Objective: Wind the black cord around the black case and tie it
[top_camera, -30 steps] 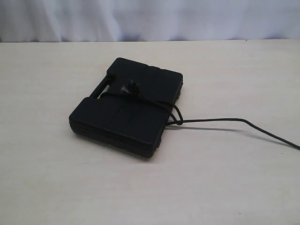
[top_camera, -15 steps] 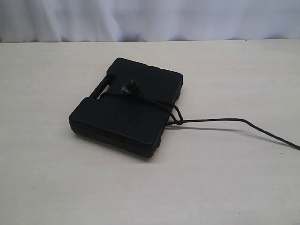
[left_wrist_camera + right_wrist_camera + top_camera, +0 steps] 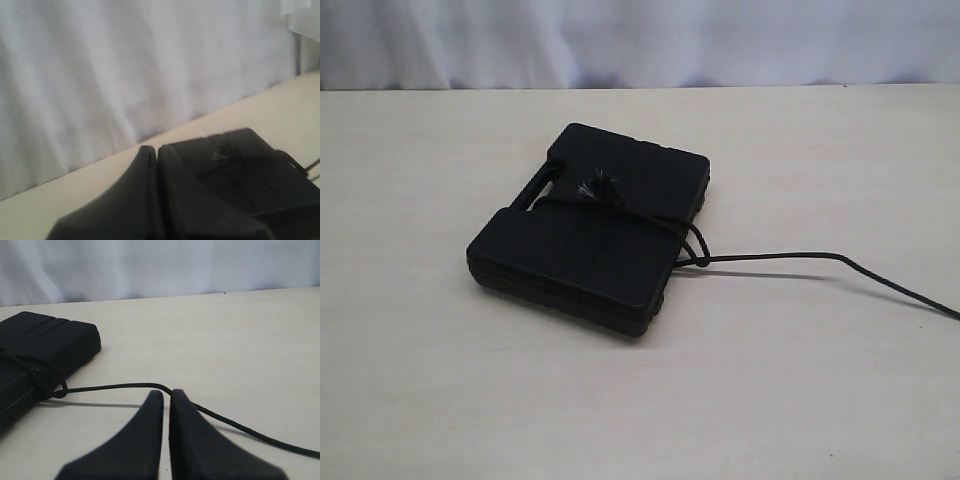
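The black case [image 3: 570,250] lies flat on the table, its handle side toward the left. The black cord [image 3: 780,256] crosses its lid, loops at the case's right edge [image 3: 695,250] and trails off to the right. Its frayed greyish tuft [image 3: 597,188] sits on the lid. Neither gripper shows in the exterior view. In the left wrist view my left gripper [image 3: 152,148] is shut and empty, short of the case [image 3: 240,170] and the tuft [image 3: 220,152]. My right gripper [image 3: 166,392] is shut with nothing in it; the cord [image 3: 115,386] runs past beyond its tips toward the case [image 3: 45,340].
The pale wooden table [image 3: 470,400] spreads around the case on every side. A white curtain [image 3: 640,40] hangs behind the table's far edge.
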Motion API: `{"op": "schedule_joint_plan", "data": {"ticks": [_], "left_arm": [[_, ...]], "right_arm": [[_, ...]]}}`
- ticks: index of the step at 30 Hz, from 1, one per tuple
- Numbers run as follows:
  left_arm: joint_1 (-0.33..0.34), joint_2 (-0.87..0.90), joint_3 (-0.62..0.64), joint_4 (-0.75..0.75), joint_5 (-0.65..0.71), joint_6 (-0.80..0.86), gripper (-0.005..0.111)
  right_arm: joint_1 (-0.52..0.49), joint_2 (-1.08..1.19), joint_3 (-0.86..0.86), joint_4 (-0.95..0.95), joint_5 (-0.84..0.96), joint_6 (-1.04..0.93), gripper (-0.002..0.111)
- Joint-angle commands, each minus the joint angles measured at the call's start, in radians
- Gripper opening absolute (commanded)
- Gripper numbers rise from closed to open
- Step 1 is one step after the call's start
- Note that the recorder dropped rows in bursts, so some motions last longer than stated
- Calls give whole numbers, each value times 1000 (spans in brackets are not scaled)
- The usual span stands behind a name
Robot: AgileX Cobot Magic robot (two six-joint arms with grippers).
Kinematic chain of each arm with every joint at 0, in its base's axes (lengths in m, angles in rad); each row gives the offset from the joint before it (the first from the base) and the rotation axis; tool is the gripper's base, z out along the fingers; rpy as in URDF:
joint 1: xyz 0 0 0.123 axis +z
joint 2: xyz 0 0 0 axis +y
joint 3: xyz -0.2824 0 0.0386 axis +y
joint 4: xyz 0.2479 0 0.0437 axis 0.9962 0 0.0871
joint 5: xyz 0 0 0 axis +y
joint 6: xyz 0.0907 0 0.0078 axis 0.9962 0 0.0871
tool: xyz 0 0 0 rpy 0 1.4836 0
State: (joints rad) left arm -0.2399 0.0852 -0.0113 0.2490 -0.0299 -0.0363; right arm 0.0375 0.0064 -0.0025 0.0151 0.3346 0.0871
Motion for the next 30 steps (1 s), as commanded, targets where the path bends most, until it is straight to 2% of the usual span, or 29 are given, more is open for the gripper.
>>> {"op": "schedule_joint_plan", "data": {"ticks": [1, 5, 10, 13, 30], "left_arm": [[93, -85, 11, -53, 110, -70, 0], [178, -85, 11, -113, 179, -94, 0], [276, -85, 11, -113, 293, -174, 0], [309, -85, 11, -113, 327, -175, 0], [315, -85, 11, -109, 353, -172, 0]], "right_arm": [[-2, -6, 3, 4, 5, -1, 4], [-2, -6, 3, 4, 7, -1, 4], [-2, -6, 3, 4, 7, -1, 4], [-2, -6, 3, 4, 7, -1, 4], [-2, -6, 3, 4, 7, -1, 4]]}}
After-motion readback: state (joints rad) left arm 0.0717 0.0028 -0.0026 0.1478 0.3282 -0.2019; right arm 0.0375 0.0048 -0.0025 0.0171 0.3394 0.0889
